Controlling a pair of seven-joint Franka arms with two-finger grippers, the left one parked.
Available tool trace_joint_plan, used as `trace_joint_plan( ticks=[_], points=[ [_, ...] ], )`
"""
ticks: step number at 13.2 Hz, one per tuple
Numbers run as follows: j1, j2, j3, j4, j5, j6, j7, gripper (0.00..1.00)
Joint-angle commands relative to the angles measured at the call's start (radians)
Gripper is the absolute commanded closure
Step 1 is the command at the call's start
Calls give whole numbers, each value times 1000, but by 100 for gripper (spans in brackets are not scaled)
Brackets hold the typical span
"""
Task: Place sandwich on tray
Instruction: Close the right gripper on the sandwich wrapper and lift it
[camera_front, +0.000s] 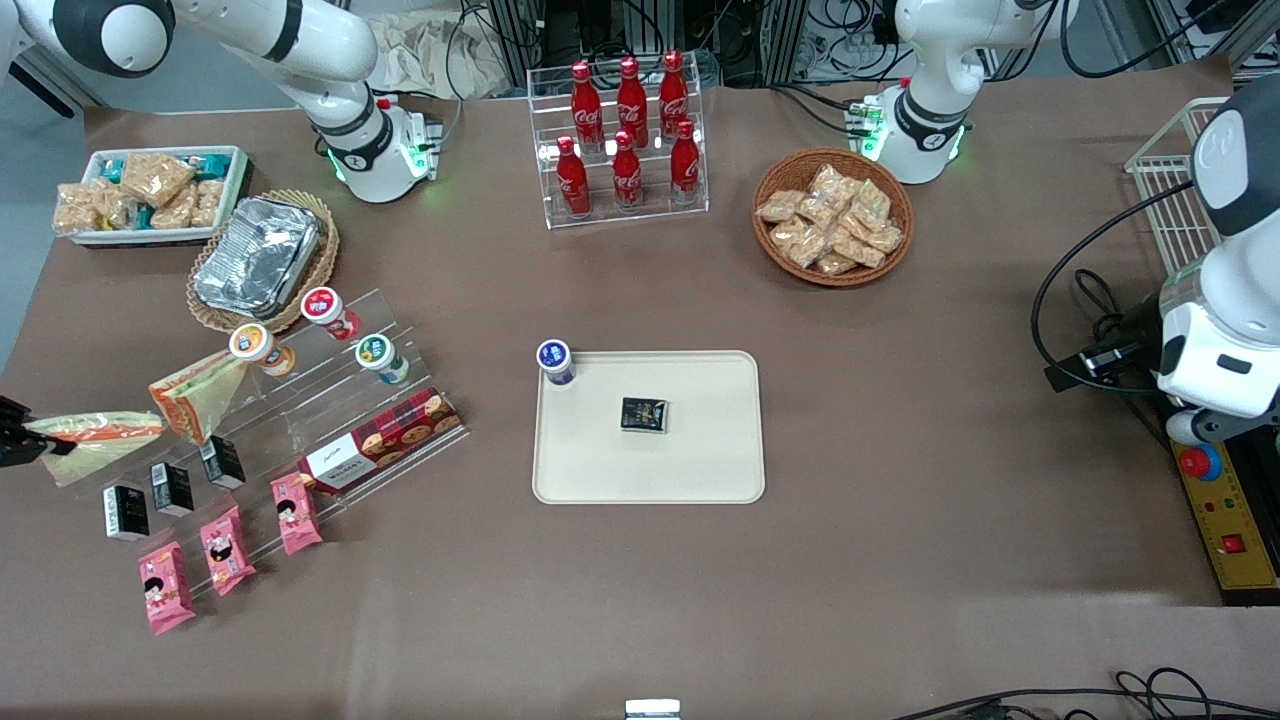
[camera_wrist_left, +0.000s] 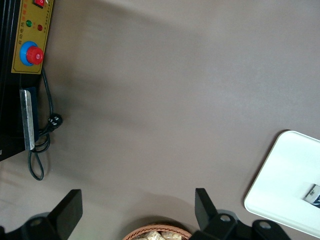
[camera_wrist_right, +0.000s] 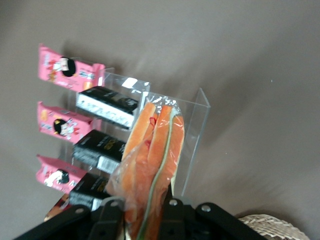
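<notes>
My right gripper (camera_front: 45, 442) is at the working arm's end of the table, shut on the wrapped wedge sandwich (camera_front: 100, 437). In the right wrist view the sandwich (camera_wrist_right: 152, 150) sticks out from between the fingers (camera_wrist_right: 172, 212), its orange and green layers showing, above the clear stand. The cream-beige tray (camera_front: 700, 470) lies in the middle of the table, well away from the gripper. A corner of the tray also shows in the left wrist view (camera_wrist_left: 280, 175).
A second wrapped sandwich (camera_front: 195, 395) leans on the clear stepped stand (camera_front: 330, 420), which also holds lidded cups, black boxes, pink packs and a biscuit box. On the tray lie a black packet (camera_front: 645, 414) and a blue-lidded cup (camera_front: 555, 361). A foil container (camera_front: 257, 255) sits nearby.
</notes>
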Motion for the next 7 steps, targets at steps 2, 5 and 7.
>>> trace_joint_plan(
  ticks=[2, 5, 7],
  points=[
    [-8, -99, 1, 17, 25, -41, -63, 75],
    [-2, -151, 5, 18, 27, -96, -48, 75],
    [25, -192, 30, 18, 27, -100, 30, 75]
  ],
)
